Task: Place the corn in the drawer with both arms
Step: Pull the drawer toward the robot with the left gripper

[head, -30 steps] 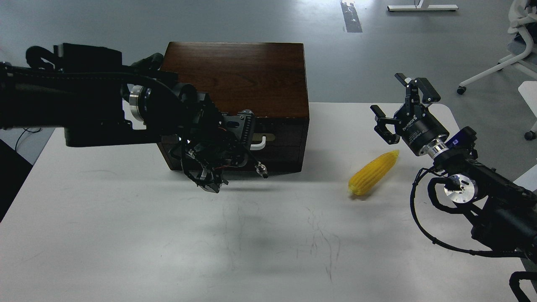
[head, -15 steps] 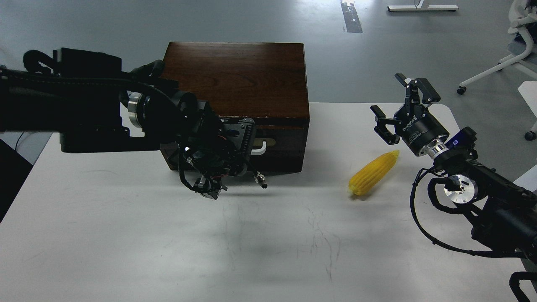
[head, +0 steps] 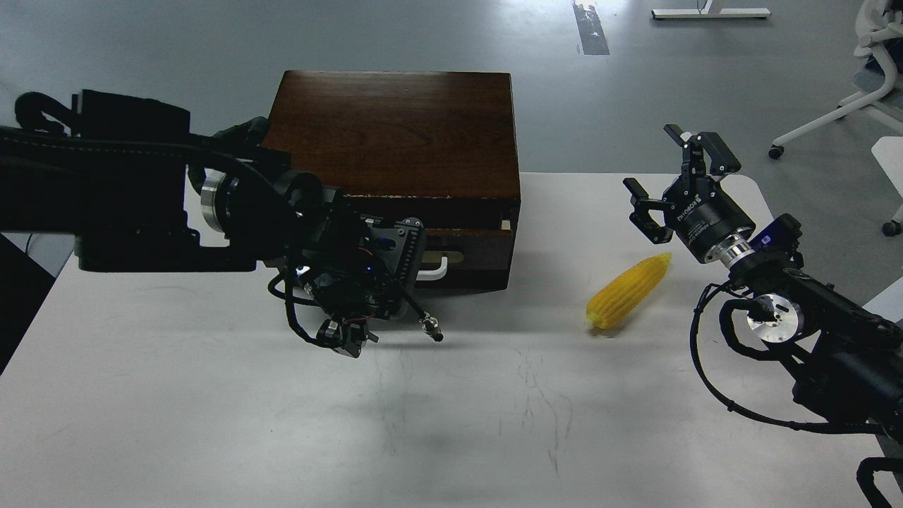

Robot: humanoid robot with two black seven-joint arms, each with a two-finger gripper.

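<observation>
The yellow corn [head: 626, 291] lies on the white table [head: 211, 423], right of the dark brown box [head: 395, 127], thick end toward me. The drawer [head: 469, 248] stands a little way out of the box front, with a pale strip of its side showing at the right. My left gripper [head: 416, 255] is at the drawer's white bar handle [head: 435, 269] and covers the handle's left part; its jaws are closed on it. My right gripper [head: 659, 166] is open and empty, a short way above and beyond the corn's tapered tip.
The box stands at the table's far middle. The table's right edge runs close under my right arm. On the floor beyond are an office chair [head: 871, 63] at the far right and a desk foot [head: 709, 12].
My left gripper has moved toward me and slightly left with the handle in it. The drawer has slid a little way out of the box. The right arm and the corn have not moved.
</observation>
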